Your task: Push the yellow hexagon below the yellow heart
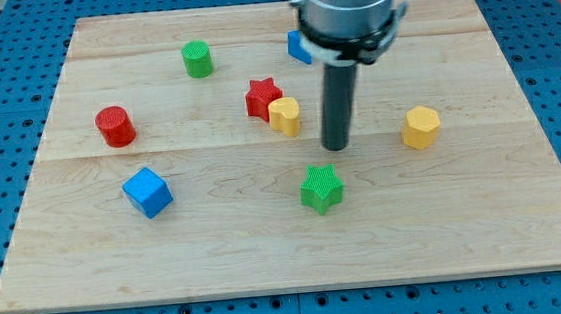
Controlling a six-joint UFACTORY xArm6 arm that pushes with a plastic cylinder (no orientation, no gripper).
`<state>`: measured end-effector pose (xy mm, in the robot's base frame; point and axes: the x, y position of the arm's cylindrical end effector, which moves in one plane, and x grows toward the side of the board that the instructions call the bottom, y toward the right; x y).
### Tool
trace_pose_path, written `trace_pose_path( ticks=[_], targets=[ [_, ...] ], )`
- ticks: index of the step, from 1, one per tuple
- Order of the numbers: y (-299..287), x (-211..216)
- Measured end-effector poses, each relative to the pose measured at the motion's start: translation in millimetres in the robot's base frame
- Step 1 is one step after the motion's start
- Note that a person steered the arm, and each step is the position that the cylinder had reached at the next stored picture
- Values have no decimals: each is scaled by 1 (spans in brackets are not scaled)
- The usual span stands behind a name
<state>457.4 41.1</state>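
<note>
The yellow hexagon [421,127] lies on the wooden board at the view's right of centre. The yellow heart [285,115] lies near the middle, touching the red star [262,97] on its left. My tip [336,147] stands on the board between the two yellow blocks, closer to the heart, about 50 px to its right and slightly lower. The hexagon is about 85 px to the right of my tip. My tip touches no block.
A green star [321,189] lies just below my tip. A blue block [298,47] is partly hidden behind the arm at the top. A green cylinder [197,58], a red cylinder [115,126] and a blue cube [147,192] lie to the left.
</note>
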Motion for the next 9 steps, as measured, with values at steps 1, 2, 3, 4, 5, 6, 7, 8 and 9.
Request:
trace_pose_path(
  ticks=[1,2,3,4,5,6,7,8,9],
  targets=[
    [-33,-26],
    [-32,-59],
    [29,-62],
    [105,-70],
    [201,-36],
    [237,-3],
    [136,14],
    [74,-12],
    [80,-29]
  ],
)
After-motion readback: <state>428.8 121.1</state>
